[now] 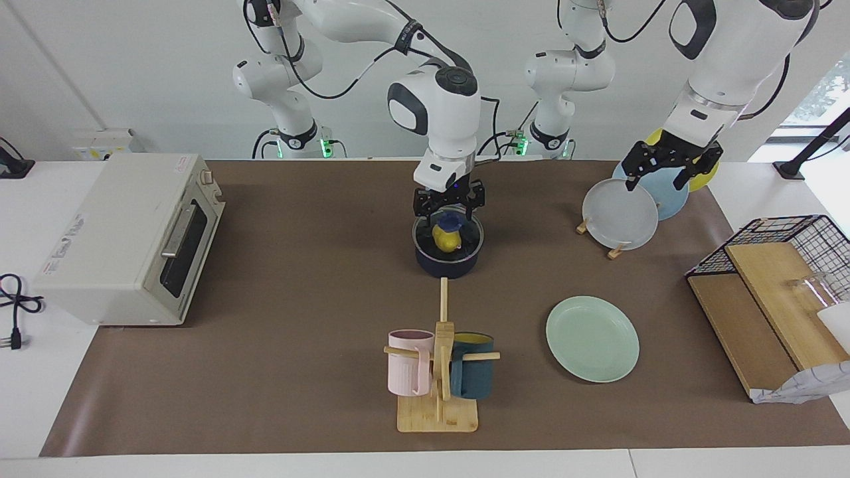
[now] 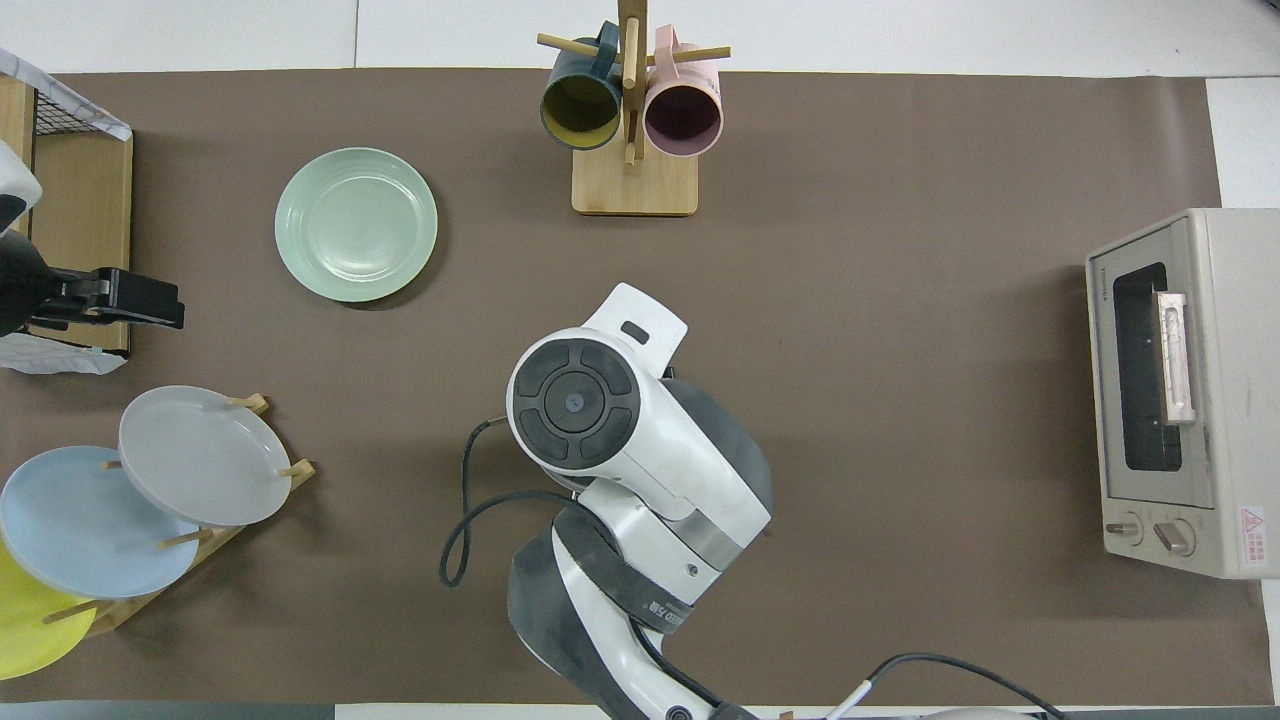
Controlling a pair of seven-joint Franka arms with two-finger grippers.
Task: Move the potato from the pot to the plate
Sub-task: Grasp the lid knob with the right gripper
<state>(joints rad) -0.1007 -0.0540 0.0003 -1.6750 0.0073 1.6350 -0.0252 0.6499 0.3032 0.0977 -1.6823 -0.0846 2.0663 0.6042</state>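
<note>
The dark navy pot (image 1: pixel 448 260) stands mid-table under a glass lid with a blue knob (image 1: pixel 452 220). The yellow potato (image 1: pixel 445 240) shows through the lid. My right gripper (image 1: pixel 449 206) hangs open just over the knob, a finger to each side, gripping nothing. In the overhead view the right arm hides the pot and potato. The mint-green plate (image 1: pixel 592 338) (image 2: pixel 356 224) lies bare, farther from the robots than the pot, toward the left arm's end. My left gripper (image 1: pixel 659 176) waits open over the plate rack.
A toaster oven (image 1: pixel 126 239) sits at the right arm's end. A mug tree (image 1: pixel 439 372) with a pink and a teal mug stands farther out than the pot. A rack with a grey plate (image 1: pixel 621 216) and a wire basket (image 1: pixel 790 245) occupy the left arm's end.
</note>
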